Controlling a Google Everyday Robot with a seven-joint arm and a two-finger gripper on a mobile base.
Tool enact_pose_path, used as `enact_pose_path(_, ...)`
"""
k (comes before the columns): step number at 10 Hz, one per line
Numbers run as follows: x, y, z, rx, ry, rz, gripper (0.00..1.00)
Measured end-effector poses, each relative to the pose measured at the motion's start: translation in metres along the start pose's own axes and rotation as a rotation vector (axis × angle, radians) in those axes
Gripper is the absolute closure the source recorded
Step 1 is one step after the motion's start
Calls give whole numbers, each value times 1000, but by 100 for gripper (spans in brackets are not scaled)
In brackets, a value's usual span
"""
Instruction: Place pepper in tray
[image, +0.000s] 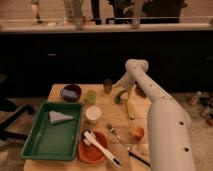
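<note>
The pepper (118, 97) is a small dark-green curved piece lying on the wooden table (112, 117), right of centre at the back. My gripper (121, 90) is at the end of the white arm, which bends down from its elbow (135, 67). It sits right over the pepper's upper end, touching or nearly so. The tray (31, 136) is bright green and rectangular at the table's front left. It holds a grey-blue triangular piece (59, 117).
A pale yellow elongated piece (130, 108) lies just right of the pepper. A light-green cup (90, 96), a purple bowl (71, 92) and a dark can (107, 86) stand at the back. A white cup (93, 114), an orange-red bowl (95, 148) with a white utensil, a fork (118, 135) and an orange object (137, 132) are in front.
</note>
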Motion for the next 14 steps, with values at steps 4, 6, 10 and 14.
enact_pose_path(4,-2,4,13,2,-47,4,29)
enact_pose_path(6,-1,9,13,10,-58,16,47)
enact_pose_path(10,-1,13,17,36,-86,37,89)
enact_pose_path(14,-6,9,17,36,-97,26,100)
